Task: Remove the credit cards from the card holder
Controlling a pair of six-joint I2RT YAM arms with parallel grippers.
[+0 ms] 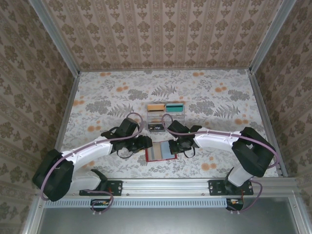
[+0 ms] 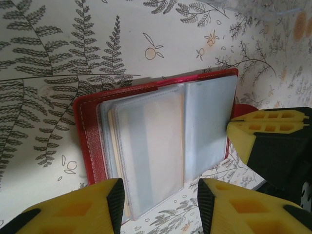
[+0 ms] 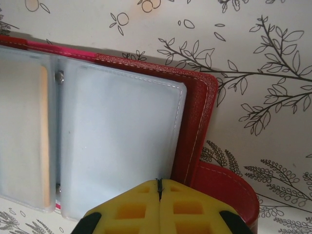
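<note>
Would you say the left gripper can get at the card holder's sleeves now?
Probably yes: the card holder lies open, its plastic sleeves right before the open left gripper, nothing between.

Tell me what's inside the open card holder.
The card holder lies open, showing cloudy plastic sleeves. A pale card shows through one sleeve. The frosting hides its print and how many cards sit behind.

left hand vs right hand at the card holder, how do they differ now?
Opening: the left hand has its fingers apart; the right hand has its fingers pressed together.
Position: the left hand straddles the edge of a clear sleeve on one side of the open card holder; the right hand sits at the opposite side, beside the closing tab.
Shared: both have yellow fingers and are low at the holder.
</note>
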